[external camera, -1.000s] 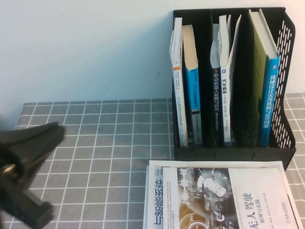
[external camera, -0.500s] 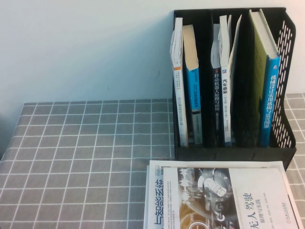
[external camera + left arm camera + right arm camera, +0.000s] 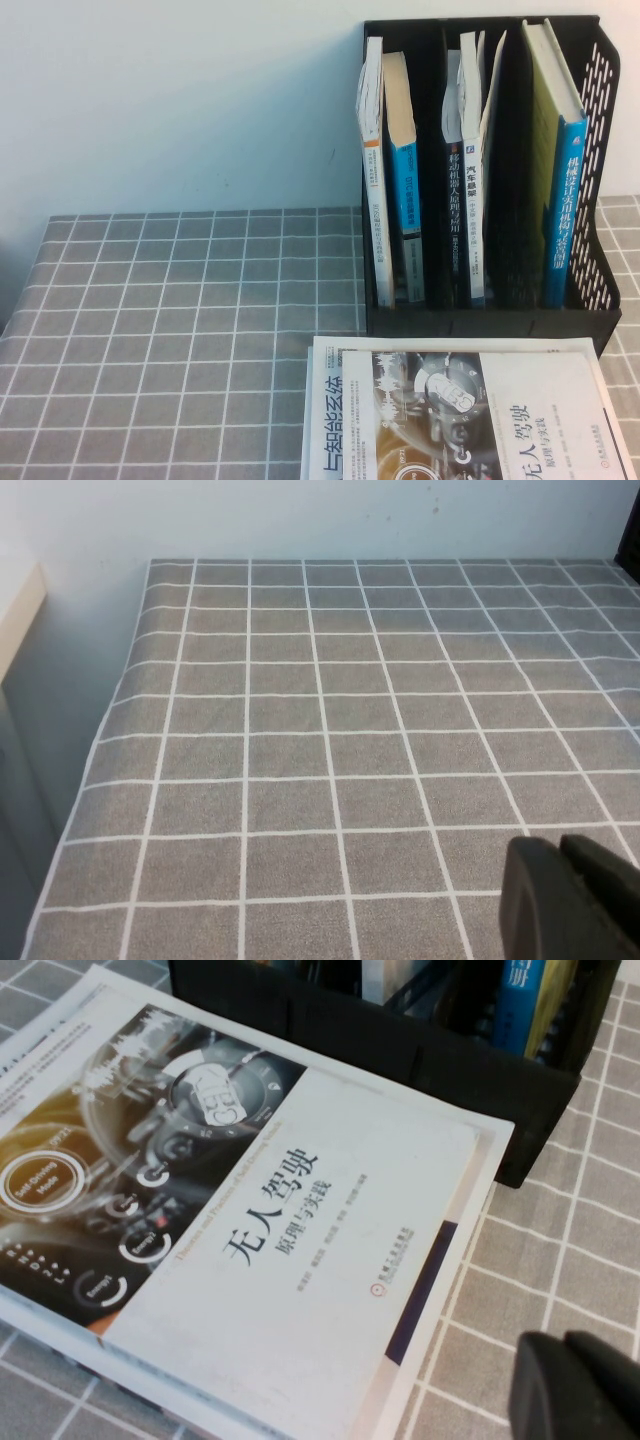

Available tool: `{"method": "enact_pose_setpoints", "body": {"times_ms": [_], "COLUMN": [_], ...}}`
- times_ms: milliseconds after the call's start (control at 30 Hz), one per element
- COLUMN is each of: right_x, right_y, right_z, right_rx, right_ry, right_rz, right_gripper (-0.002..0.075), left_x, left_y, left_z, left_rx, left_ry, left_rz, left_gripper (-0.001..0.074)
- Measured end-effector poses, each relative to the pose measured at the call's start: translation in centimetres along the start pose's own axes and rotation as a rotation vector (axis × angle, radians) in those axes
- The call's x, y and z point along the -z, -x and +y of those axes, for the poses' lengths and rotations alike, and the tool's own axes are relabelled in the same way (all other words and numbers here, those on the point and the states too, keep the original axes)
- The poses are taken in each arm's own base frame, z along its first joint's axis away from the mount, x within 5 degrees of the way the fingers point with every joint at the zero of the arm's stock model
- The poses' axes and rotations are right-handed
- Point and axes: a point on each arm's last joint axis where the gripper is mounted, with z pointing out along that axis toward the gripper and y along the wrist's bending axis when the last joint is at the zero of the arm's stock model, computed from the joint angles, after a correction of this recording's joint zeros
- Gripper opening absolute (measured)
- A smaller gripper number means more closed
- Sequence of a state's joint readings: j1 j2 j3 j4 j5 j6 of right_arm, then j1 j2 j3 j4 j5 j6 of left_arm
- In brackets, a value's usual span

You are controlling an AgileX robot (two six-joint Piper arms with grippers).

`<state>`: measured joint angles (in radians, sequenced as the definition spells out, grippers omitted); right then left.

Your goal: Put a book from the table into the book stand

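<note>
From up high I see neither arm, just the grey checked tablecloth (image 3: 180, 320) and the black book stand (image 3: 490, 325) at the back right against the pale wall (image 3: 180, 100). The stand has three slots, all with upright books: a white-spined one and a blue one in the left slot, a dark and a white spine in the middle, a tall blue book (image 3: 566, 215) leaning in the right slot.

The book (image 3: 470, 415) I'm after lies flat on another book directly in front of the stand, cover up, white with a dark dashboard graphic and black Chinese characters, spine on its near edge. Its far edge sits just beside the stand's front wall (touching or not, I cannot tell).

On the left wrist camera, the left gripper (image 3: 572, 898) shows as a dark tip over bare cloth, well in from the table's left edge; the two fingers look pressed together, clenched on nothing.

On the right wrist camera, the right gripper (image 3: 580, 1388) hangs above the cloth just off the book's (image 3: 270, 1210) right edge, near the stand's (image 3: 420, 1055) front corner. Its fingers look closed too, nothing grasped.
</note>
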<state>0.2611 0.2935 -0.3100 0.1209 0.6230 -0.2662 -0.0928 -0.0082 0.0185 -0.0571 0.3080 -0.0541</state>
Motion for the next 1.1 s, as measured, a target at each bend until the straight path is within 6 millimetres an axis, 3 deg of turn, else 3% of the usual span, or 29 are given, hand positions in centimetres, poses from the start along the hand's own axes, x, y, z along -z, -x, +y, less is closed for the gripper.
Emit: {"method": "enact_pose_setpoints", "body": {"times_ms": [800,1100], "right_x": [-0.1,-0.7], "right_y": [-0.2,-3.0], "right_z": [0.0,-1.4], "right_rx": [-0.001,-0.064], "right_ry": [0.0,-0.306], "right_rz": [0.002,-0.29], "right_gripper": [-0.0003,-0.0003], "left_x": [0.0,0.0], "left_y": [-0.1,-0.1], "left_z": [0.0,0.0], "left_rx": [-0.009,-0.008], "left_ry": [-0.001,-0.001], "left_rz": [0.006,0.006], "left_gripper": [-0.0001,-0.0001]}}
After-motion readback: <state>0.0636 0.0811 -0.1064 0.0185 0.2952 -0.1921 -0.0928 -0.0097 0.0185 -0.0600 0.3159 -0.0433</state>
